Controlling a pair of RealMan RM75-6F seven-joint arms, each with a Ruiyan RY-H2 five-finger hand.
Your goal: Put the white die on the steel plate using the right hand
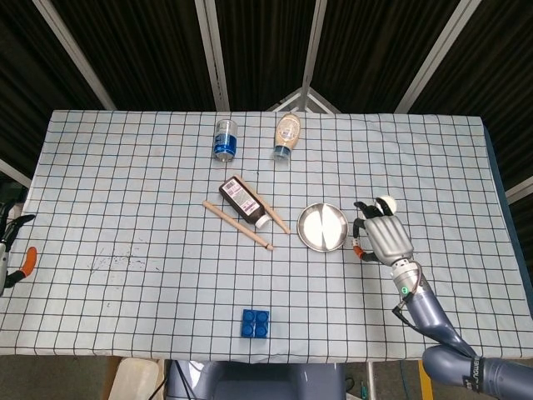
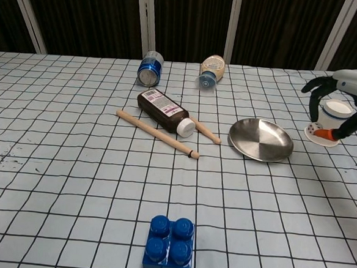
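Observation:
The steel plate (image 1: 323, 227) (image 2: 261, 139) lies empty right of the table's middle. My right hand (image 1: 385, 237) (image 2: 345, 99) hovers above the table just to the plate's right. It pinches the small white die (image 2: 313, 127) between its dark fingers and the orange-tipped thumb. In the head view the hand mostly hides the die. My left hand (image 1: 7, 250) shows only at the far left edge of the head view, fingers apart and holding nothing.
An upturned white paper cup (image 2: 334, 117) stands right behind the right hand. A brown bottle (image 1: 242, 201) and two wooden sticks (image 1: 237, 225) lie left of the plate. A blue can (image 1: 226, 138) and a sauce bottle (image 1: 287, 135) lie at the back. A blue brick (image 1: 256, 322) sits near the front edge.

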